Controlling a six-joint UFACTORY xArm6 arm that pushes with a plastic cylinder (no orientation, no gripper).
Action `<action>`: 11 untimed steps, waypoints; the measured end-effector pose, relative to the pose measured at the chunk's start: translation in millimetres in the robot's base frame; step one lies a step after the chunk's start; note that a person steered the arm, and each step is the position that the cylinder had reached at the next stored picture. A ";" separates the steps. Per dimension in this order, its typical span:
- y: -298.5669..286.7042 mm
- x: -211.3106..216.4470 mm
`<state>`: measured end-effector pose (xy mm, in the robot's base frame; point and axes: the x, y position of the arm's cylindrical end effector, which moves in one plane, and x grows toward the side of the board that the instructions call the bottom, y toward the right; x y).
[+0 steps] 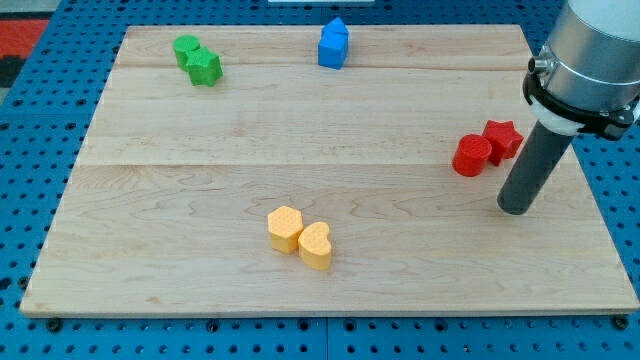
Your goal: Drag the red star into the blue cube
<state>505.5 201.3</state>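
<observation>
The red star (503, 138) lies near the board's right edge, touching a red cylinder (471, 156) at its lower left. The blue cube (333, 44) stands at the view's top, a little right of centre. My tip (514, 208) rests on the board just below and slightly right of the red star, apart from it, and to the right of the red cylinder.
A green star (205, 68) and a green cylinder (186, 48) touch each other at the top left. A yellow hexagon (285, 229) and a yellow heart (315, 246) touch each other at the bottom centre. The wooden board (150, 200) sits on a blue pegboard.
</observation>
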 end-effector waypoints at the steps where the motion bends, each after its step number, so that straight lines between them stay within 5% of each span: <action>1: 0.0 -0.1; 6: 60.7 -74.2; 8: -53.0 -90.3; 10: -38.4 -126.7; 11: -126.3 -177.5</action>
<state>328.0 75.0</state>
